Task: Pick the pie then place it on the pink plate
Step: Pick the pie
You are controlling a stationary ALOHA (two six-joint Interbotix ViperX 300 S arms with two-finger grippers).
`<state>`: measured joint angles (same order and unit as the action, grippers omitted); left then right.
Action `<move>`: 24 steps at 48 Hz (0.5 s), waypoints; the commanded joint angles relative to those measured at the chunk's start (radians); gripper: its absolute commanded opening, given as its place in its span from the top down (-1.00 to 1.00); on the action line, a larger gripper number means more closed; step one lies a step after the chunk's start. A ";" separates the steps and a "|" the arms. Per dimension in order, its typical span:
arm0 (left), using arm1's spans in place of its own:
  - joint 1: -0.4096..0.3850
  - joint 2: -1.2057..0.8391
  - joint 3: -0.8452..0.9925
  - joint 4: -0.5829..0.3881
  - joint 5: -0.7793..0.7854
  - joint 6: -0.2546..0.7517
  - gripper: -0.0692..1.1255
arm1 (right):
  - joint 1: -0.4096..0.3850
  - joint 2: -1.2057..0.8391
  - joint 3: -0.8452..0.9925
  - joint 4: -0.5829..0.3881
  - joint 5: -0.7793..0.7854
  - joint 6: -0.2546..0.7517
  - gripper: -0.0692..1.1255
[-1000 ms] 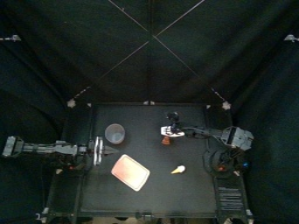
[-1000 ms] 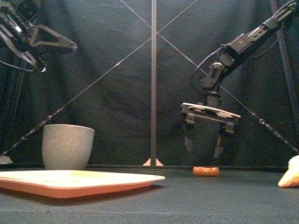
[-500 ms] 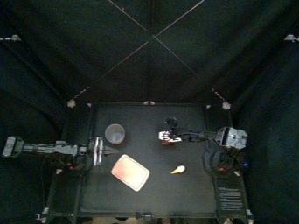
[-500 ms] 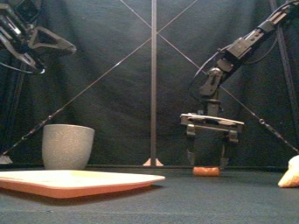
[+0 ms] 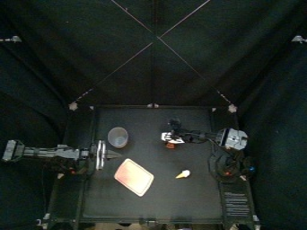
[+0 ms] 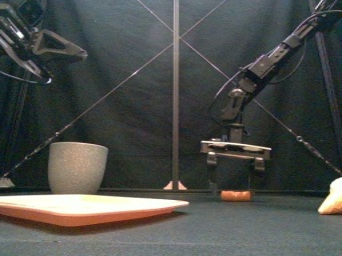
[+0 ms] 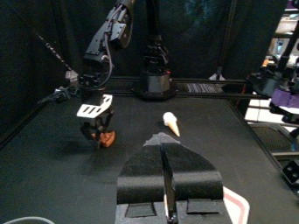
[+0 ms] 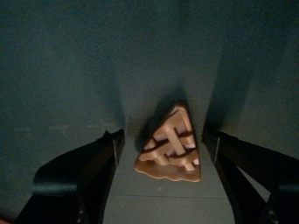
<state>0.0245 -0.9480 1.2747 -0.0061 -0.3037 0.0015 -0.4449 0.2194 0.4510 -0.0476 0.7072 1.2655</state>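
Pie (image 8: 173,144): moulded plastic look; tan crust, raised lattice strips, slight sheen; paler pinkish filling between strips.
Pink plate (image 6: 80,207): smooth, satin, plastic look; faint highlight along rim.
Grey cup (image 6: 78,167): matt wall, no glare; ceramic or plastic, cannot tell.
Cream toy (image 7: 172,123): smooth, pale, low gloss.
Table (image 5: 180,193): black, smooth, matt; dull sheen at table height.
Back curtain (image 5: 72,54): black cloth, matt.
Right gripper (image 6: 237,186): pale cross-plate, satin metal look; jaws matt.
Left gripper (image 7: 165,149): jaws matt black, flat plastic-looking faces.
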 commanded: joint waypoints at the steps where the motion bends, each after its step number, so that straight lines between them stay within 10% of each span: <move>1: -0.002 -0.006 -0.009 0.003 -0.009 0.002 0.78 | 0.002 -0.014 -0.017 0.006 0.021 -0.002 -0.84; 24: 0.002 -0.020 -0.003 0.000 -0.009 0.002 0.78 | 0.021 -0.023 -0.021 -0.006 0.043 -0.002 -0.38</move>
<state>0.0245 -0.9695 1.2839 -0.0061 -0.3022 0.0031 -0.4357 0.2224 0.4479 -0.0460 0.7532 1.2640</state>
